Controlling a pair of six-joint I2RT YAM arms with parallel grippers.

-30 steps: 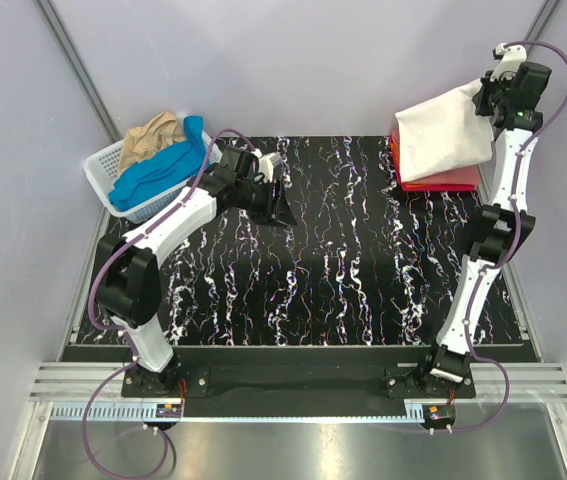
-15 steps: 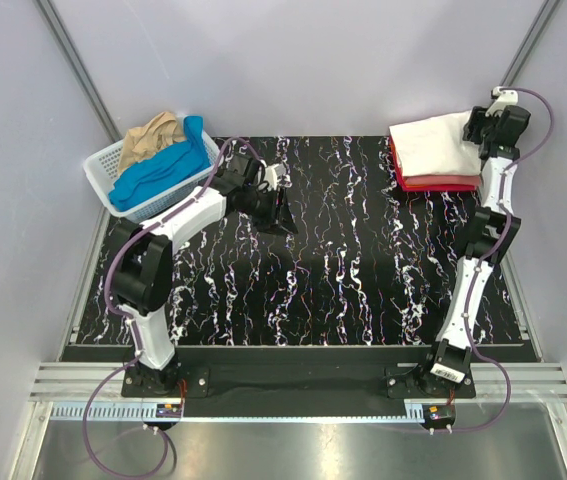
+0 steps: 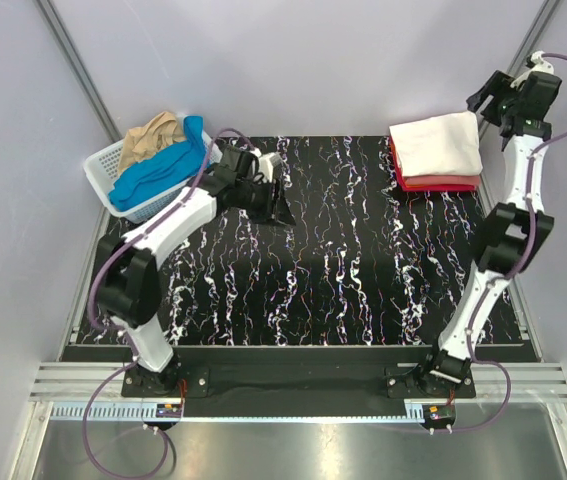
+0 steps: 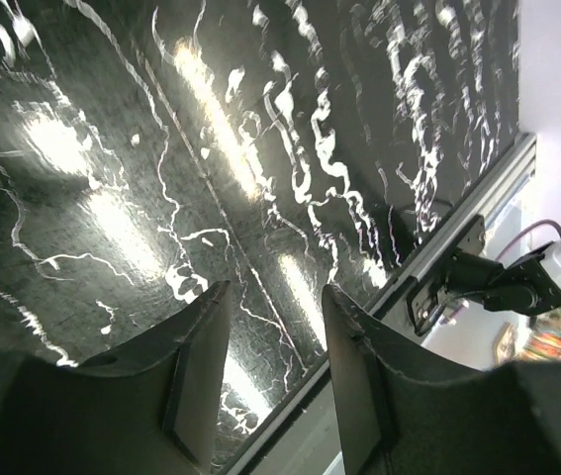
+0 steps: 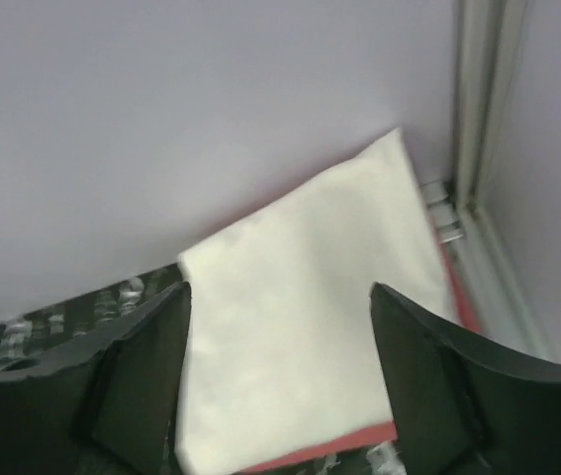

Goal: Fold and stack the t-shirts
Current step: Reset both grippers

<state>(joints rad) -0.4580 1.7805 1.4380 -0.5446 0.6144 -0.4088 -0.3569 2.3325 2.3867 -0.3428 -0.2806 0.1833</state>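
The white t-shirt (image 3: 435,145) is seen folded into a flat rectangle at the far right corner of the bench (image 3: 343,280). It is laid on top of the folded red t-shirt (image 3: 445,184), of which only a strip along the near edge and the left edge is left showing.

The right end effector (image 3: 491,100) is held above the far right edge of this stack, close to the wall. In the right wrist view (image 5: 280,336) its jaws are spread wide and nothing is gripped between them; the white t-shirt (image 5: 310,366) is seen below the gap, with a red edge (image 5: 359,445) at its near side.

At the far left of the bench a white lattice basket (image 3: 101,172) is placed, in which the blue t-shirt (image 3: 158,172) and the tan t-shirt (image 3: 151,136) are heaped unfolded, the tan one lying further back.

The left end effector (image 3: 281,205) is held just right of the basket, over bare marbled bench. In the left wrist view (image 4: 275,297) its jaws are parted to a moderate gap and nothing is held between them.
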